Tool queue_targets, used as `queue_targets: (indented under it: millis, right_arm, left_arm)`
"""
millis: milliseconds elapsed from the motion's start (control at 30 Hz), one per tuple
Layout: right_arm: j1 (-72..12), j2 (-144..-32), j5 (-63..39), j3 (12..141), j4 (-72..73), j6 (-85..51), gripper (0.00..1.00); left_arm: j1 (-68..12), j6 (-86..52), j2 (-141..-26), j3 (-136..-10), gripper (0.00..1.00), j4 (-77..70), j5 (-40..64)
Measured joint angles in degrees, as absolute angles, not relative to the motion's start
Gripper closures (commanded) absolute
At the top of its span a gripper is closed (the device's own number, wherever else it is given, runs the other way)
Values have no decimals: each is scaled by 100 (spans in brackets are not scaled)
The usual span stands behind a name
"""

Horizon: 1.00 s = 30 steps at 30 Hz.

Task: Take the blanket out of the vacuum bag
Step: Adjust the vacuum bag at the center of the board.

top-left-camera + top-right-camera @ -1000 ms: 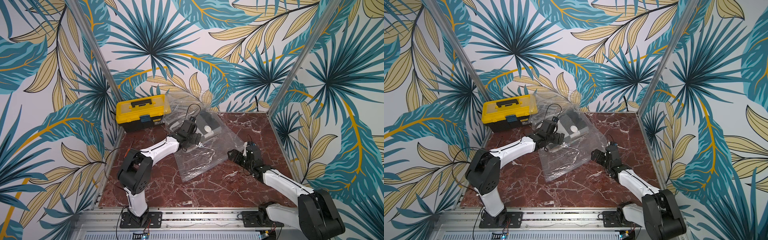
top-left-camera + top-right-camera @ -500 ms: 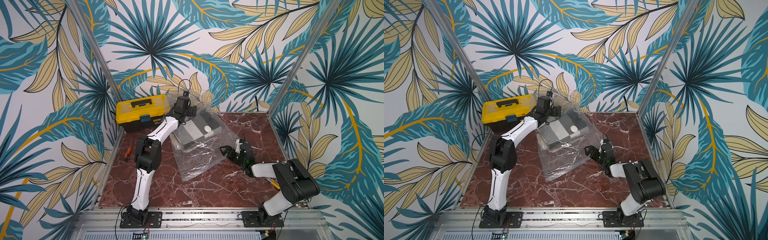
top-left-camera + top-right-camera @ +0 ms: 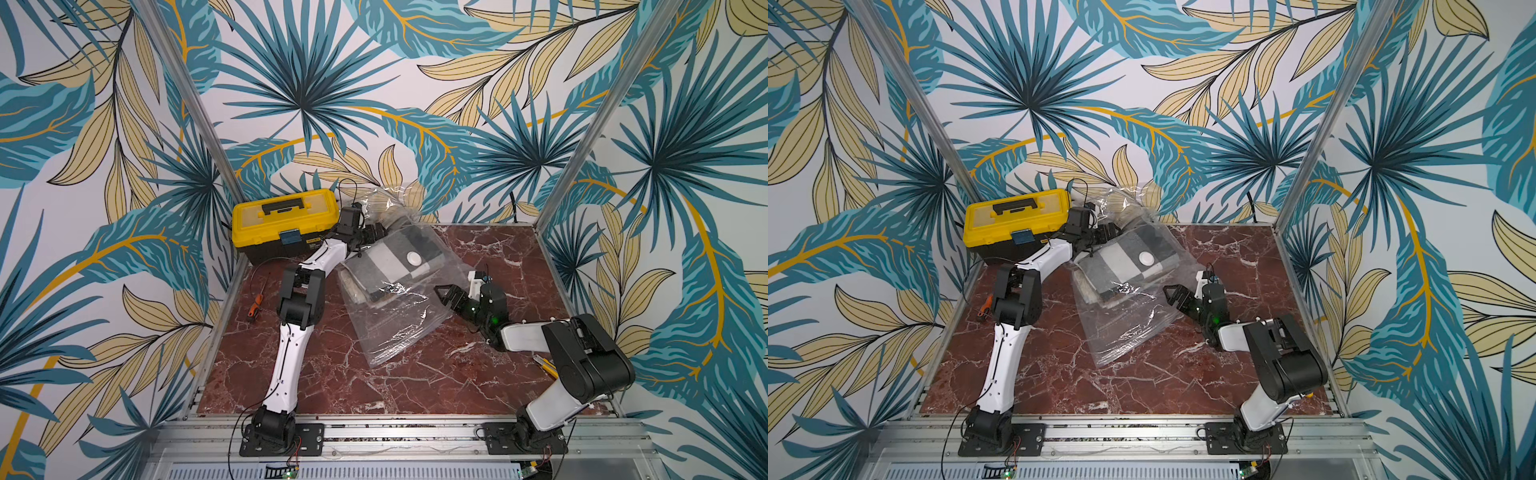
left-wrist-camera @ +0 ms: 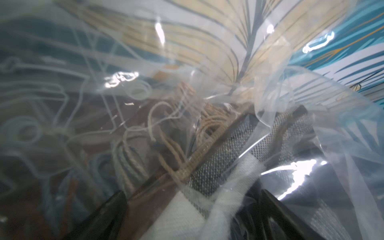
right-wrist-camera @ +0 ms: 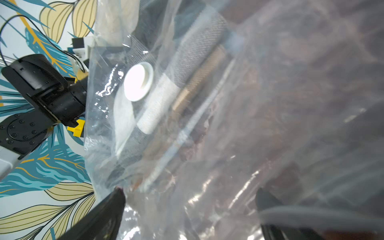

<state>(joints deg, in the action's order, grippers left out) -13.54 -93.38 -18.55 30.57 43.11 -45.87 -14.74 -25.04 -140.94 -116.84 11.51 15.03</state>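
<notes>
The clear crinkly vacuum bag (image 3: 399,328) (image 3: 1125,332) lies on the marble table, its round white valve (image 3: 414,258) (image 5: 138,82) facing up. Inside it shows the folded grey, white and black blanket (image 3: 386,262) (image 3: 1121,262) (image 4: 218,166). My left gripper (image 3: 376,230) (image 4: 192,199) stands open at the bag's far end beside the toolbox, with film and a white band of blanket between its fingers. At the bag's right edge my right gripper (image 3: 442,296) (image 5: 191,197) is open, with bag film (image 5: 270,104) between its wide jaws.
A yellow toolbox (image 3: 284,222) (image 3: 1017,220) stands at the back left corner, close to the left wrist. An orange-handled screwdriver (image 3: 254,305) lies by the left wall. A small yellow tool (image 3: 548,368) sits under the right elbow. Patterned walls close in three sides.
The left arm stretched from the bag's middle to its far end by the toolbox. The right arm folded its elbow back and brought its gripper up to the bag's right edge. Both grippers stayed open.
</notes>
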Motion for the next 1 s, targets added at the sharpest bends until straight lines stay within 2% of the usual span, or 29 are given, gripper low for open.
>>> queue_targets:
  millis: [267, 500, 733, 1000]
  right_arm:
    - [-1354, -9308, -2010, 3208, 4082, -4377, 1]
    - [-1374, -10304, -2447, 3629, 4598, -4495, 1]
    - [-1826, -11343, -2687, 4469, 5415, -4941, 2]
    - [-2714, -11646, -2637, 5179, 5330, -5074, 2]
  left_arm:
    - [-2165, -2517, -12272, -9430, 0, 2049, 880]
    - [-2506, -2873, -10978, -7640, 0, 2123, 298]
    - [-2300, -3183, -10453, -7183, 0, 2434, -589]
    - [-1820, -3022, -10210, -7220, 0, 2910, -1509]
